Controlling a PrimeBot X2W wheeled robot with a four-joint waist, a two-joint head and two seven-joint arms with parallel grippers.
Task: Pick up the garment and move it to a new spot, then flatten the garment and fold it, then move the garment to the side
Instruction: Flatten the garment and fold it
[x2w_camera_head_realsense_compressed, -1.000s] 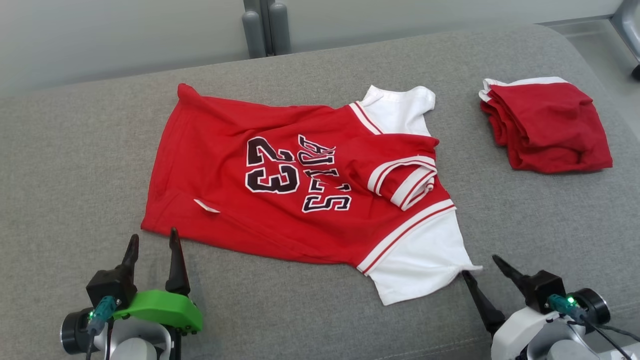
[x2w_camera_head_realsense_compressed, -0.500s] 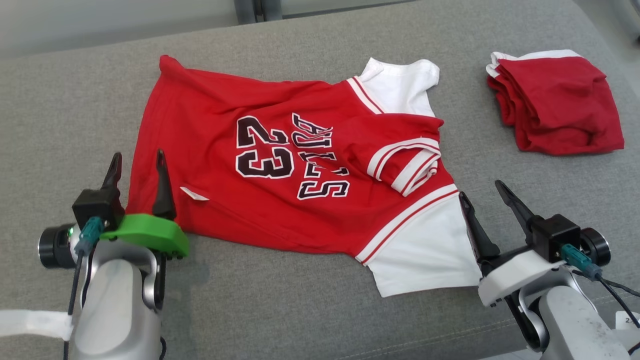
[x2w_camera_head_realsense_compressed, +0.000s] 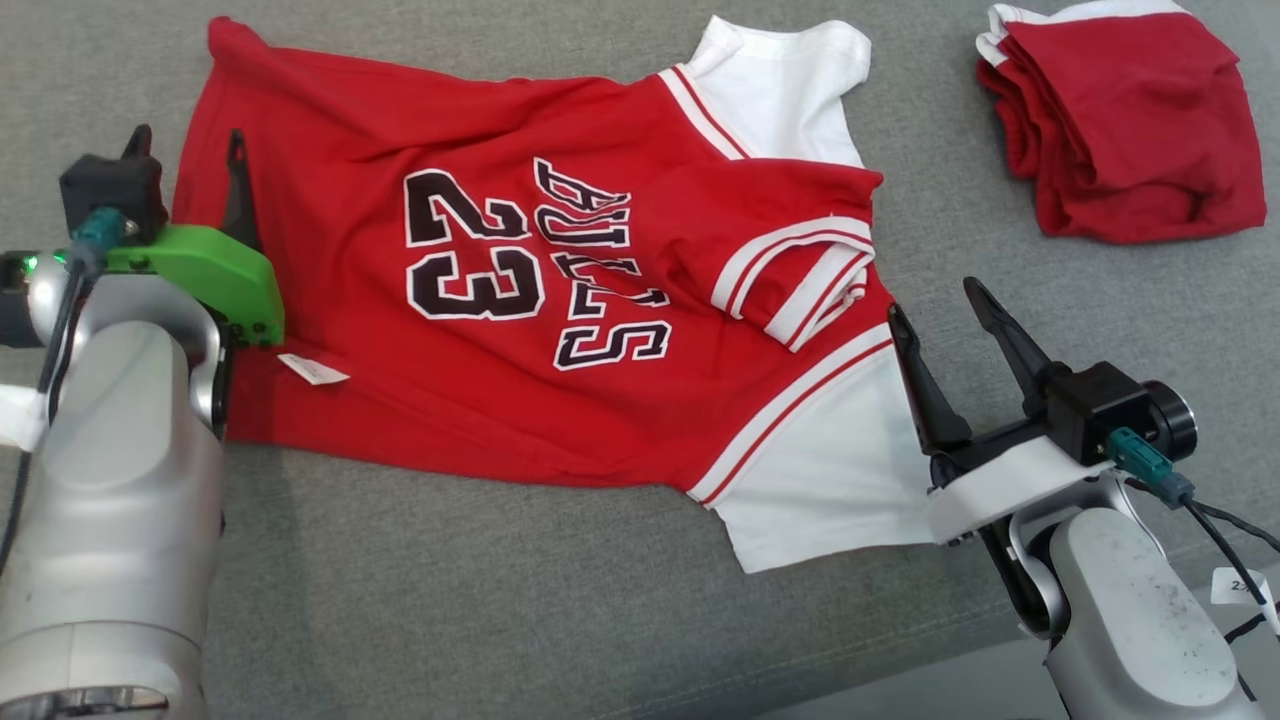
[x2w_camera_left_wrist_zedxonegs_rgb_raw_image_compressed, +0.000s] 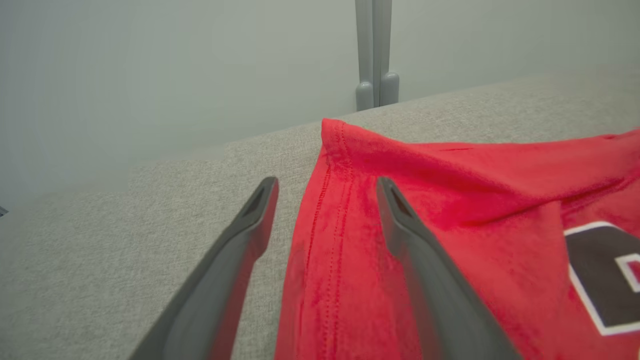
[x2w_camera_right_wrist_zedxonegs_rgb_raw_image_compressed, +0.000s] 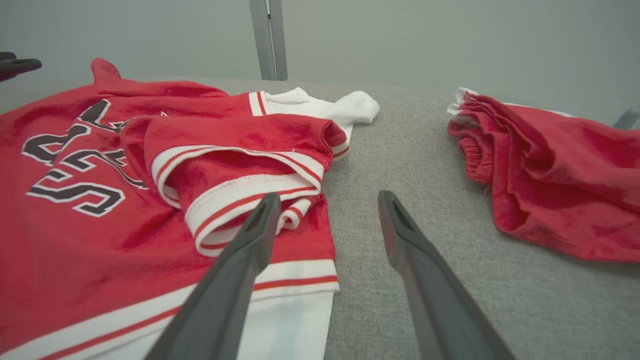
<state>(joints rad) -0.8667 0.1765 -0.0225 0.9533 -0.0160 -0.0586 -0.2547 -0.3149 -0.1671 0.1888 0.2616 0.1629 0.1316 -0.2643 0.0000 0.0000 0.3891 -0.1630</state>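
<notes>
I have the red jersey lying print-up across the middle of the grey cushion, hem towards my left arm, neck and white sleeves towards my right, with a second red garment already folded well apart at the far right. Both sets of jaws are released, spread wide and grasping nothing. In the left wrist view the left jaws straddle the stitched hem, one finger over bare cushion and the other over red cloth. The right jaws straddle the shoulder edge just above the near white sleeve in the same way. I read this as the flattening step, since the neck band is flopped over onto the chest and the body is rumpled along the far side. To do it well, I would bring each pair down until the outer finger presses into the cushion, then pinch front and back layers together close to the edge. With both ends held, I'd draw them apart evenly and low so that the cloth tightens without twisting, and the flopped neck would need turning back separately.
</notes>
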